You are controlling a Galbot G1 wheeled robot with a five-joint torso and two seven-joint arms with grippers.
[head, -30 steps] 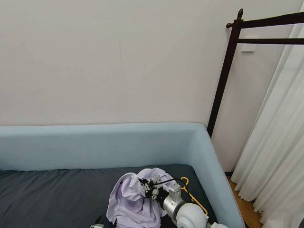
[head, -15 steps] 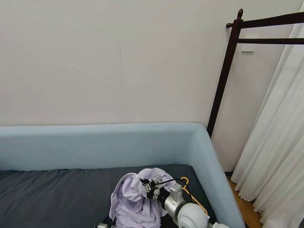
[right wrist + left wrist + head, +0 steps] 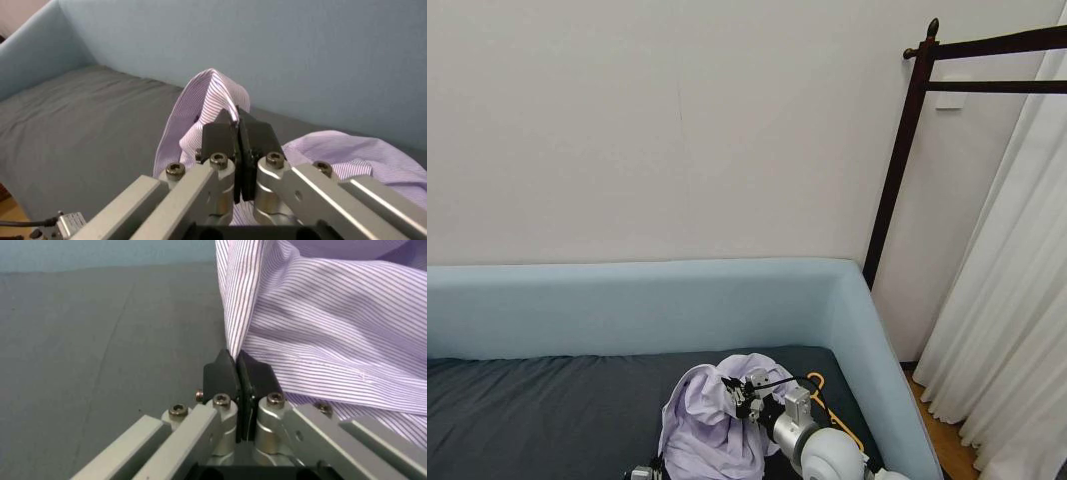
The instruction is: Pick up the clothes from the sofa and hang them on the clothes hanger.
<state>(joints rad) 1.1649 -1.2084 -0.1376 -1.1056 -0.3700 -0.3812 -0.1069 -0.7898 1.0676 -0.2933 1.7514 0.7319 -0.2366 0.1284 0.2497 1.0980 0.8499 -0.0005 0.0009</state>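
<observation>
Right tool [image 3: 236, 119] pinches lilac shirt [image 3: 205, 92]

No readable text or markings

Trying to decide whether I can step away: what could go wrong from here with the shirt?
1. The left gripper and right gripper each pinch only a thin fold of the striped shirt; the cloth could slip out when lifted.
2. The orange hanger lies close by the right gripper; it might snag and get dragged along.
3. The rack stands beyond the sofa's armrest; trailing cloth could catch there on the way over.
</observation>
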